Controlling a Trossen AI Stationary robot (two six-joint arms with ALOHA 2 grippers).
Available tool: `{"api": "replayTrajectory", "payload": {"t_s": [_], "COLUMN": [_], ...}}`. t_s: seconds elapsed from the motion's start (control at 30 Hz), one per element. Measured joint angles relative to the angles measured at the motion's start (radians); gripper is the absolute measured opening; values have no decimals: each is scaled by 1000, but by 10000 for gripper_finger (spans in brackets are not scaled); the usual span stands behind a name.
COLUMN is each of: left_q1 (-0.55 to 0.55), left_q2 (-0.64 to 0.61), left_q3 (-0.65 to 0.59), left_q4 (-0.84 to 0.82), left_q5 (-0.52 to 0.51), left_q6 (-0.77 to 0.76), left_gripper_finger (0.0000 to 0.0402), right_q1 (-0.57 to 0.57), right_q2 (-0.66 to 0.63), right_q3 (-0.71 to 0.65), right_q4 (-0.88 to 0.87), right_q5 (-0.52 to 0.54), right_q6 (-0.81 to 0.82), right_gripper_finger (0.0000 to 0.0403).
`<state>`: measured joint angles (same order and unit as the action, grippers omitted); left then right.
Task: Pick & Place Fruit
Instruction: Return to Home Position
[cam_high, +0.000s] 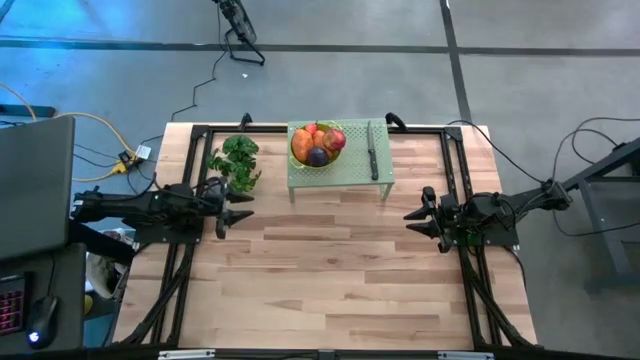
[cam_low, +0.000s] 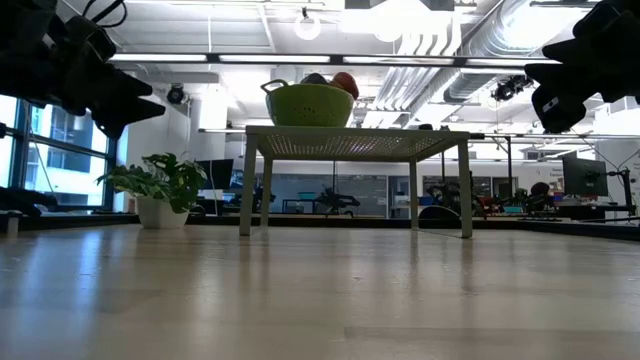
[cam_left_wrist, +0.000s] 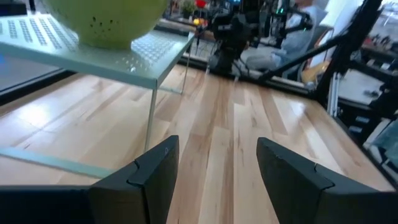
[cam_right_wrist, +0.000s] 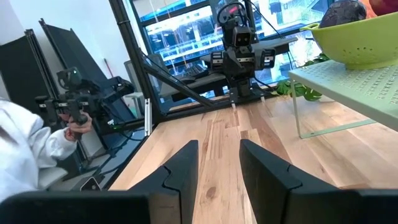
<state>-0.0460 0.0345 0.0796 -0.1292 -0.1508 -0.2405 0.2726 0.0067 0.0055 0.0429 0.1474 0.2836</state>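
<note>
The fruit (cam_high: 318, 145), orange pieces, a red apple and a dark purple one, lies piled in a green colander bowl (cam_low: 309, 103) on a small green perforated stand (cam_high: 340, 168) at the table's far middle. A slim black-handled knife (cam_high: 372, 150) lies on the stand to the bowl's right. My left gripper (cam_high: 234, 209) hovers open over the table's left side, near the plant. My right gripper (cam_high: 418, 216) hovers open at the right side. Both point toward the table's middle and hold nothing. The wrist views show each pair of fingers apart (cam_left_wrist: 211, 180) (cam_right_wrist: 219, 165).
A leafy green plant in a white pot (cam_high: 236, 160) stands at the far left, close to my left gripper. The stand's thin legs (cam_low: 464, 185) rest on the wooden table (cam_high: 330, 270). A person's sleeve and hand on a controller (cam_right_wrist: 68, 121) show beyond the table.
</note>
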Motion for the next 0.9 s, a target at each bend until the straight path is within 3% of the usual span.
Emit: {"api": "replayTrajectory", "payload": {"t_s": [0.37,0.9], "left_q1": [0,0], "left_q2": [-3,2], "left_q3": [-32,-32], "left_q4": [78,77], "left_q5": [64,66], "left_q6": [66,79], "left_gripper_finger": [212,212], "right_q1": [0,0], "right_q2": [0,0], "right_q3": [0,0], "right_q4": [0,0], "right_q5": [0,-1], "right_q6": [0,0], "right_gripper_finger": [110,110]}}
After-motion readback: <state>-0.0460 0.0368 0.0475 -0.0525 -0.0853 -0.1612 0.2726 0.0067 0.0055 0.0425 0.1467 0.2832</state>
